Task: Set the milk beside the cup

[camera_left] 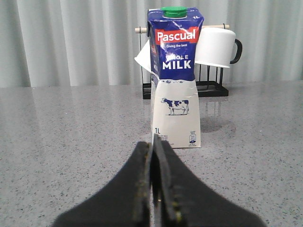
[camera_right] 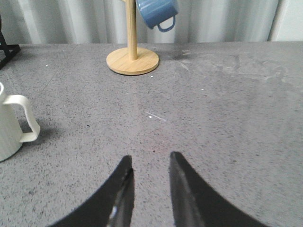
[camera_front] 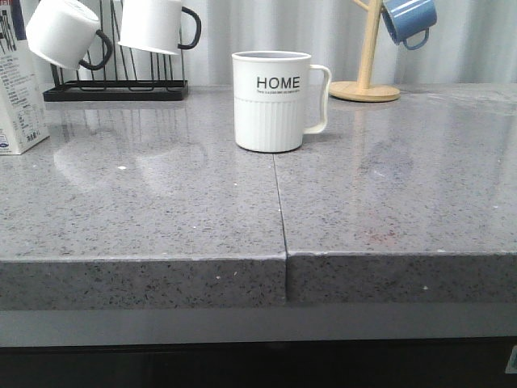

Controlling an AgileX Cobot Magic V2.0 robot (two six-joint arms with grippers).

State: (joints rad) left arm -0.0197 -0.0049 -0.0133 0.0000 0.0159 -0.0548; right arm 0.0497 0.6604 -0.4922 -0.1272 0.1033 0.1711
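The milk carton (camera_left: 175, 80), white with a dark blue top, a green cap and a cow picture, stands upright on the grey counter; in the front view only its side shows at the far left edge (camera_front: 18, 89). The white ribbed "HOME" cup (camera_front: 273, 101) stands mid-counter, well to the right of the carton, handle to the right; its handle also shows in the right wrist view (camera_right: 21, 120). My left gripper (camera_left: 154, 144) is shut and empty, just short of the carton's base. My right gripper (camera_right: 150, 161) is open and empty over bare counter. Neither gripper shows in the front view.
A black rack (camera_front: 117, 85) with white black-handled mugs (camera_front: 60, 32) stands at the back left, behind the carton (camera_left: 215, 45). A wooden mug tree (camera_front: 367, 48) holding a blue mug (camera_front: 408, 20) stands at the back right. A seam (camera_front: 279, 202) runs down the counter.
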